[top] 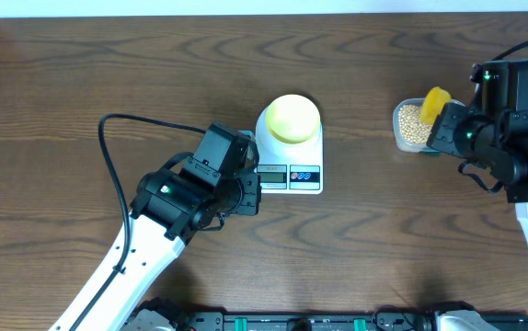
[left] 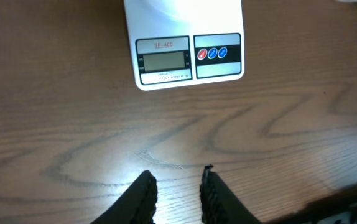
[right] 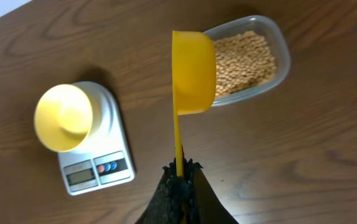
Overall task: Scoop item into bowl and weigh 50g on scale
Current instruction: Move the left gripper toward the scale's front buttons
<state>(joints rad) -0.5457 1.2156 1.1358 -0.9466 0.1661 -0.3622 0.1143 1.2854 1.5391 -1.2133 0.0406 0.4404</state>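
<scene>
a dark brown wooden table point(top: 62, 92) with bold, wavy grain fills nearly every view. beyond its far edge runs a thin pale strip point(top: 246, 7), too narrow to tell whether wall or floor. soft, even light leaves a whitish sheen point(left: 138, 155) on the wood in the left wrist view.

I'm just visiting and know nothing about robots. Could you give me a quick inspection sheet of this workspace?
Surface: dark wood-grain table.
Job's things: empty pale-yellow bowl sits on the white scale; beans are in a clear tub.
Clutter: nothing seen.
Grippers: left gripper slightly open, empty, above bare table; right gripper shut on the handle of the yellow scoop.
Cables: black cable loops over the table's left side.
Surroundings: black rail along the near edge.
</scene>
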